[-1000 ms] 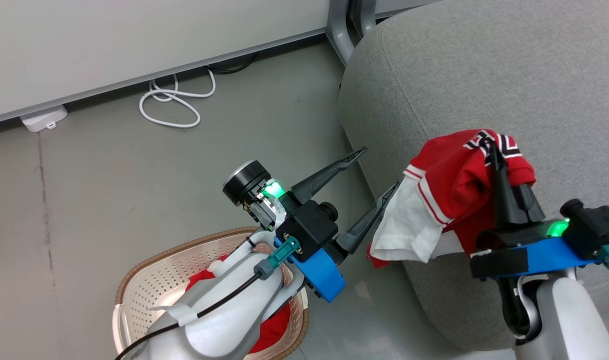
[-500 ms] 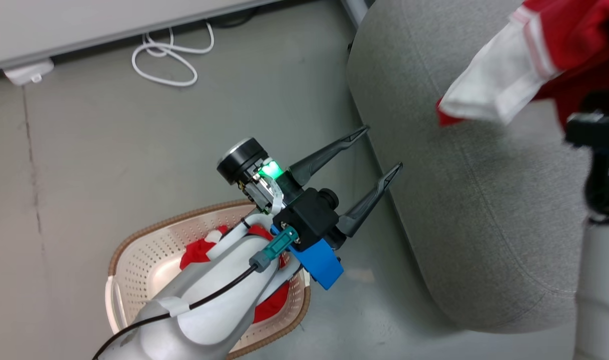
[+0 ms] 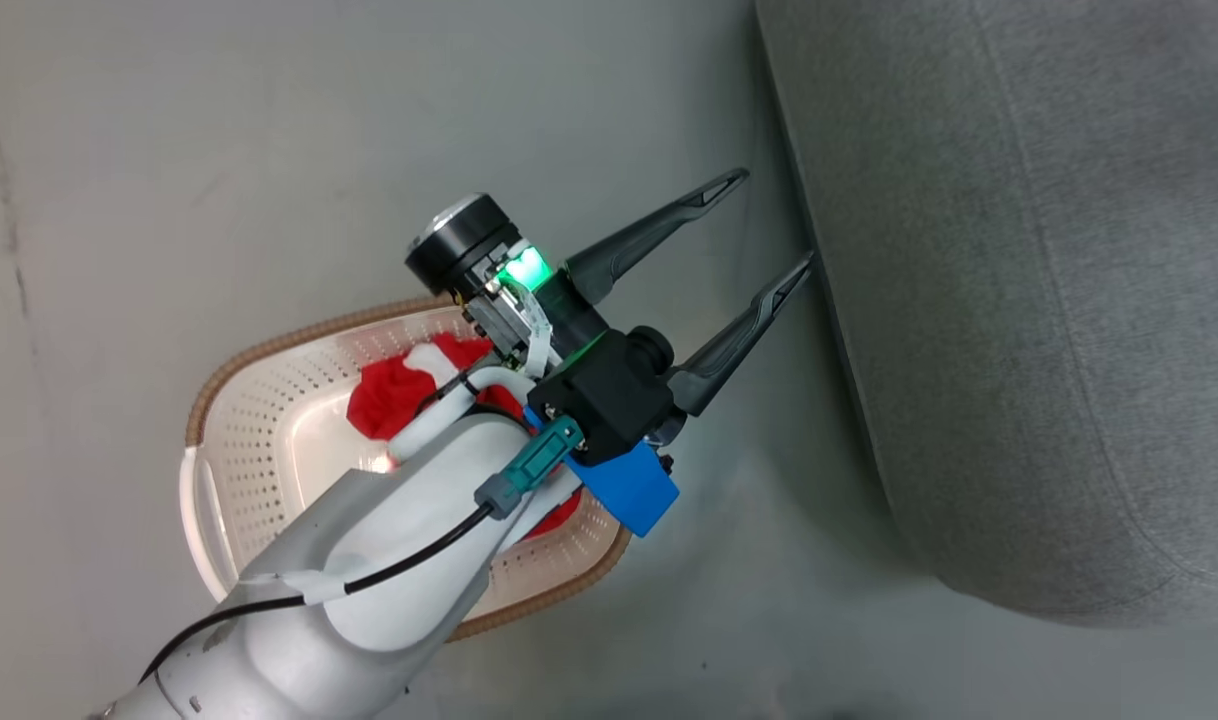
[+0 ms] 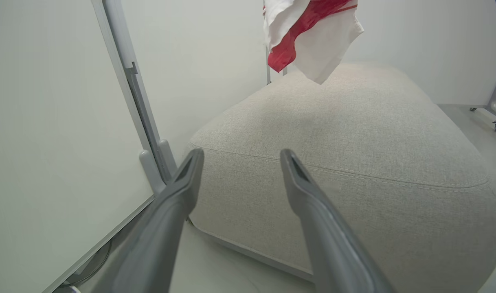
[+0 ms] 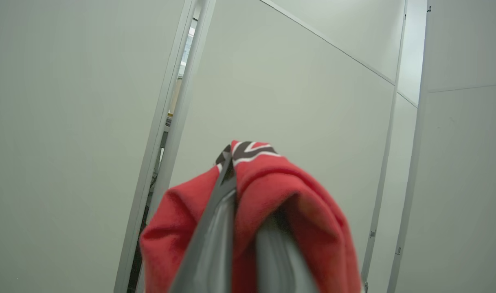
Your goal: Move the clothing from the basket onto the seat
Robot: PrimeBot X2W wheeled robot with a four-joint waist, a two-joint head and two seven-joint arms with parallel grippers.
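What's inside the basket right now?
Red clothing with a white patch lies in the basket. The left forearm covers the rest, so how much is there cannot be told.

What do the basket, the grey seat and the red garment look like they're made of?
The basket: cream moulded plastic by its look, smooth, slightly shiny, with punched holes; the brown rim looks woven, material unclear. The seat: matte grey woven upholstery, with visible weave and a stitched seam. The red garment: soft, slightly fuzzy cloth, probably knit, folding limply.
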